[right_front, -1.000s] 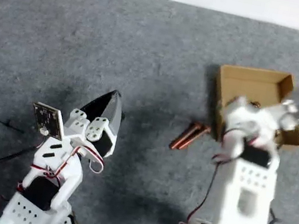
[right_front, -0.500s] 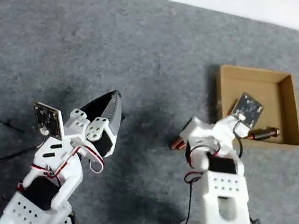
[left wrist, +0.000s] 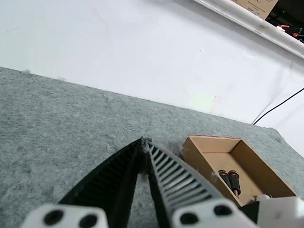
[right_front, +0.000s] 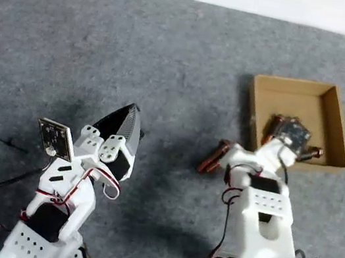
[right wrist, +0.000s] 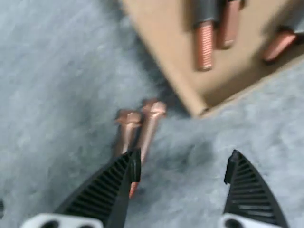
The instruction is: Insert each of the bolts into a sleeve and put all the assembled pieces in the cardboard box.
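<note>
Since the earlier frames the right arm has been swung away from above the cardboard box (right_front: 294,82) and brought round toward the two bare bolts (right_front: 213,156), while the left arm has been kept in one place. The bolts are laid side by side, touching, on the grey felt (right_front: 173,49) just beside the near corner of the box. Their long axis is run diagonally, with the heads turned toward that corner and the shank ends away from it. In the right wrist view the right gripper (right wrist: 184,166) is held wide open and nothing is gripped. One fingertip (right wrist: 134,166) is placed over the shank ends of the bolts, and the other is set well apart over bare felt. The pair is therefore offset to one finger's side rather than centred between the jaws. Whether the finger is actually touching a shank cannot be determined. Assembled pieces (right wrist: 205,33), dark sleeves with threaded ends protruding, are already lodged inside the box. The left gripper (left wrist: 144,141) is closed with its tips pressed together on nothing, high over the felt and well apart from the bolts. The right arm is judged the nearer, and a sideways correction is judged necessary before one bolt can be enclosed across its shank
</note>
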Motion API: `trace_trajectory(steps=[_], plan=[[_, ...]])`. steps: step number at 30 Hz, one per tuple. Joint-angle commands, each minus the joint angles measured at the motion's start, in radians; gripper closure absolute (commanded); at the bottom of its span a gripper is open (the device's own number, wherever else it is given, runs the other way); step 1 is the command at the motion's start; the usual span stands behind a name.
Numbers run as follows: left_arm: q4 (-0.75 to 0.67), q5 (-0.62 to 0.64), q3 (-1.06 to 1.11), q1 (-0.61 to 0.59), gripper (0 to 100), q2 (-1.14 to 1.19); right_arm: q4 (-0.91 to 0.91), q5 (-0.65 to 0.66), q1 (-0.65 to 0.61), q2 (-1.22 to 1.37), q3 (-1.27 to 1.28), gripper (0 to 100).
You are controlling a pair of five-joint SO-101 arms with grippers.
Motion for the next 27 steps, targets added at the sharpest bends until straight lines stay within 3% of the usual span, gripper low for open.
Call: trace_trajectory(steps=[1, 12, 27], plan=[[-0.021, -0.009, 0.024, -0.01, 99, -0.013, -0.008, 0.011, 0.047, -0.005, -0.05, 73.5], [-0.021, -0.009, 0.019, -0.012, 99, -0.013, 0.12, 0.011, 0.13, -0.005, -0.05, 73.5], [-0.021, -0.009, 0.01, -0.012, 99, -0.013, 0.12, 0.011, -0.022, 0.001, -0.05, 73.5]])
